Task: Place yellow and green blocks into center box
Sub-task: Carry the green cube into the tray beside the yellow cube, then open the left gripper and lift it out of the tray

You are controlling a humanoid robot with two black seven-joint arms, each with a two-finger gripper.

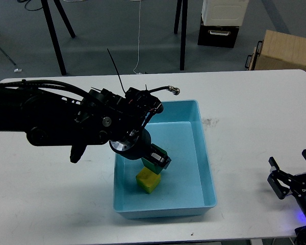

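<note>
A light blue box (204, 153) sits at the middle of the white table. A yellow block (147, 180) lies inside it near the front left. My left gripper (157, 159) reaches down into the box and is shut on a green block (160, 154), held right above and against the yellow block's back edge. My right gripper (294, 174) is open and empty at the table's front right edge.
The white table (255, 107) spreads around the box. My left arm (56, 120) covers the table's left middle and the box's left rim. Beyond the far edge stand tripod legs (182, 30), a black and white case (222, 20) and a cardboard box (284, 50).
</note>
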